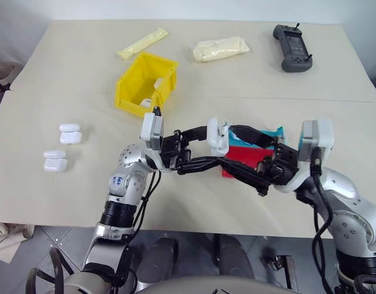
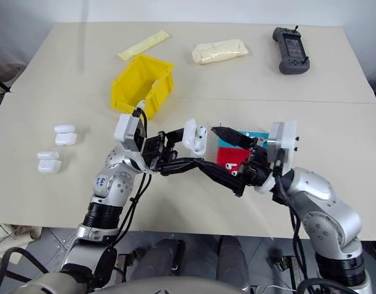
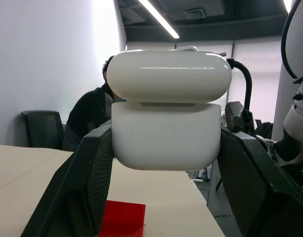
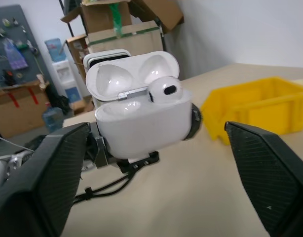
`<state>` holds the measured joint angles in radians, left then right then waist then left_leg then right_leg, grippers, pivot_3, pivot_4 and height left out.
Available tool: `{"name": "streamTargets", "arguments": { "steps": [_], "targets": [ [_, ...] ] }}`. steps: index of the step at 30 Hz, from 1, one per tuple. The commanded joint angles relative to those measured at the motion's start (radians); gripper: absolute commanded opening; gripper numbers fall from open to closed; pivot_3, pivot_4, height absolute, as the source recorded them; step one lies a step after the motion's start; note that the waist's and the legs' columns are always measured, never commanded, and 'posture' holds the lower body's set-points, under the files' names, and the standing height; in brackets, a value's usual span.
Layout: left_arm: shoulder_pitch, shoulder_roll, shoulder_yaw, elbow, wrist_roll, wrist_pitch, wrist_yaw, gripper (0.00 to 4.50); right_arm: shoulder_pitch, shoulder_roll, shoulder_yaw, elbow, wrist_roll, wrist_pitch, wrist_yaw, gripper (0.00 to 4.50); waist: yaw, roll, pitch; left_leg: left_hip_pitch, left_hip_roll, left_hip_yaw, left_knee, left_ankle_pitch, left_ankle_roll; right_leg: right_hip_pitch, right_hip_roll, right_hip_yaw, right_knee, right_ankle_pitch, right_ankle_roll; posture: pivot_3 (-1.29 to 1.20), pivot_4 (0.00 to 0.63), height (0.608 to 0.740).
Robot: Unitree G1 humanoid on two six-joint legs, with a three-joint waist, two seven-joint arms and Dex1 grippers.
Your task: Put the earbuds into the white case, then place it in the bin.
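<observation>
The left gripper (image 1: 197,150) holds the white case (image 1: 217,136), lid up, clamped between its jaws above the tabletop (image 1: 65,202); one earbud (image 4: 165,90) sits in it. The right gripper (image 1: 252,156), jaws apart, flanks it without touching. Behind lie red (image 1: 237,164) and blue (image 1: 264,136) trays, two spare cases (image 1: 70,133) at left, then the yellow bin (image 1: 136,82), two pale packets (image 1: 220,48) and one controller (image 1: 292,48).

Silver jointed arms, black cables, white wrist housings, possibly blue stickers
</observation>
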<state>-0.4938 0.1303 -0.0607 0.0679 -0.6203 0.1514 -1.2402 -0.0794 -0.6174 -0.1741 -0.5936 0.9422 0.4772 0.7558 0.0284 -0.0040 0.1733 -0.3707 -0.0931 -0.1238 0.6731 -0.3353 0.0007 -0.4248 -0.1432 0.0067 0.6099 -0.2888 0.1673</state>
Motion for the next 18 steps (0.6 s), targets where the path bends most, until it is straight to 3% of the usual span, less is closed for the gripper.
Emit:
{"name": "streamTargets", "arguments": {
  "steps": [1,5,10,18],
  "targets": [
    [0.001,0.010,0.017,0.018,0.008,-0.057,-0.021,2.78,0.100,-0.091,-0.153,0.029,-0.058,-0.045,0.084,4.45,0.005,0.000,0.000,0.000,0.000,0.000,0.000,0.000,0.000,0.000,0.000,0.000,0.000,0.000,0.000,0.00,0.150,0.740],
    [0.021,0.031,0.018,0.054,0.029,-0.105,-0.043,2.78,0.235,-0.158,-0.286,0.099,-0.182,-0.150,0.180,4.45,0.002,0.000,0.000,0.000,-0.001,0.002,0.000,-0.001,0.001,0.001,0.000,0.000,-0.001,0.000,0.000,0.00,0.150,0.740],
    [0.048,0.028,0.020,0.068,0.045,-0.150,-0.035,2.78,0.376,-0.161,-0.416,0.289,-0.345,-0.354,0.286,4.45,-0.001,-0.001,0.000,0.001,-0.001,0.003,0.000,-0.001,0.001,0.001,0.001,0.000,0.000,0.000,0.000,0.00,0.150,0.740],
    [0.087,0.034,0.022,0.048,0.054,-0.182,-0.006,2.78,0.376,-0.173,-0.457,0.450,-0.412,-0.468,0.313,4.45,-0.005,0.000,0.000,0.002,0.000,0.003,-0.001,0.000,0.001,0.001,0.001,0.001,0.000,0.000,0.000,0.00,0.150,0.740]
  ]
}}
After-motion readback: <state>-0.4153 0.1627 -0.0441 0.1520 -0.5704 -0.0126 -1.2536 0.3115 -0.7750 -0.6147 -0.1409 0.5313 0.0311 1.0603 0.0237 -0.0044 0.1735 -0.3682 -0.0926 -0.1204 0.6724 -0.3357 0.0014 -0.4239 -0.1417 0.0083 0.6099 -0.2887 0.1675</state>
